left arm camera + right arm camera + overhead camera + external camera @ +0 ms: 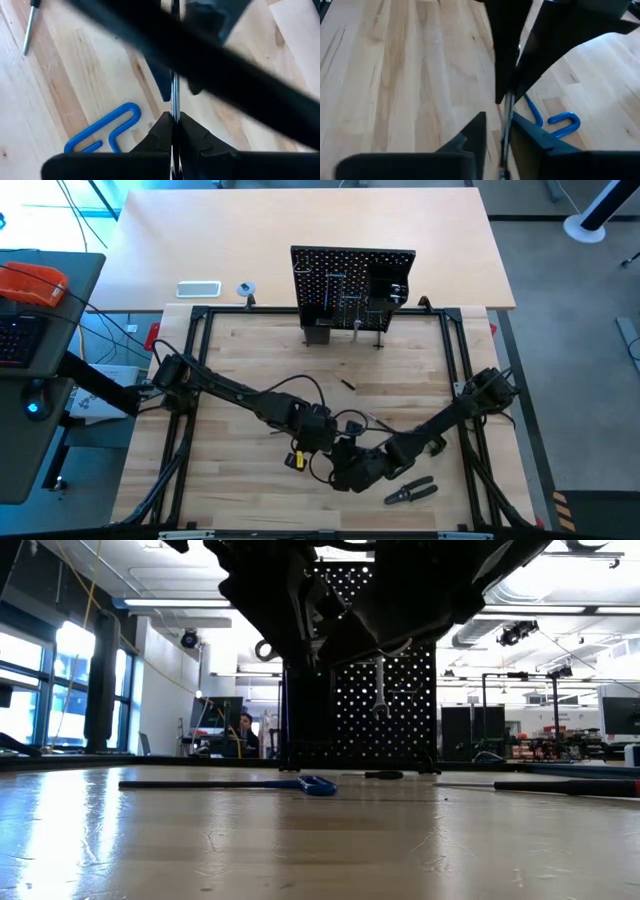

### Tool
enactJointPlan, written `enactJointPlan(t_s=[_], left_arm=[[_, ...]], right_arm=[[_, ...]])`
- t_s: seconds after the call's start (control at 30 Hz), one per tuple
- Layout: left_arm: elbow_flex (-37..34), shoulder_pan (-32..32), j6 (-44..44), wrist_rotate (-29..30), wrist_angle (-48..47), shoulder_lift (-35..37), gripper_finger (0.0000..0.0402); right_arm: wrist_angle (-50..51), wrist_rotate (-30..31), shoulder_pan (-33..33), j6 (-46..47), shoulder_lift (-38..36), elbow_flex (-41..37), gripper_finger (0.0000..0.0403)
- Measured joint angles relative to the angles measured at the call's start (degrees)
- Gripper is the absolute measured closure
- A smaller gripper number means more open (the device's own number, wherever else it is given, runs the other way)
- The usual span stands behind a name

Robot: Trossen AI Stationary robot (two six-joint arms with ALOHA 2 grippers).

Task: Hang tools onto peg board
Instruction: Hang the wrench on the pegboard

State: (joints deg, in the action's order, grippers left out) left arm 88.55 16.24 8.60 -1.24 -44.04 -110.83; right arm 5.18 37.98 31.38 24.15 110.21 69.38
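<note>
Both grippers meet on one thin silver metal tool, lower centre of the high view.

Left gripper [173,131] fully closed, pinching the thin silver metal tool [174,95]; right gripper [499,131] narrowed around the same tool [507,125], contact on both sides unclear. Blue-handled bent key [102,130] lies on the wooden table [250,360] just beside them. Black-handled pliers [411,492] lower right. Black perforated peg board [352,285] upright at top centre, a silver wrench [381,690] hanging on it.

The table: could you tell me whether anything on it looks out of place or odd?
Nothing looks damaged or spilled. Tools that belong on the peg board lie loose on the table: the pliers, a blue key and a screwdriver. Both hands meet on one thin metal tool.
</note>
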Motion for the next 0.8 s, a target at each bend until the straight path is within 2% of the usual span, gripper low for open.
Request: enactJointPlan(t_s=[0.17, 0.37, 0.57, 0.8], left_arm=[[0.0, 0.0, -1.2, -0.2, -0.2, 0.0, 0.0401], [-0.1, 0.0, -0.6, -1.1, 0.7, 0.0, 0.0401], [-0.1, 0.0, -0.8, -1.0, 1.2, 0.0, 0.0395], [0.2, -0.1, -0.4, -0.4, 2.0, 0.0, 0.0340]], right_arm=[[0.1, -0.6, -0.6, 0.4, -0.1, 0.0, 0.0392], [2.0, -2.0, -1.0, 3.0, -0.3, 0.0, 0.0381], [2.6, -1.5, -0.4, 2.8, -0.3, 0.1, 0.0395], [4.5, 0.0, 0.8, 2.3, 0.1, 0.1, 0.0398]])
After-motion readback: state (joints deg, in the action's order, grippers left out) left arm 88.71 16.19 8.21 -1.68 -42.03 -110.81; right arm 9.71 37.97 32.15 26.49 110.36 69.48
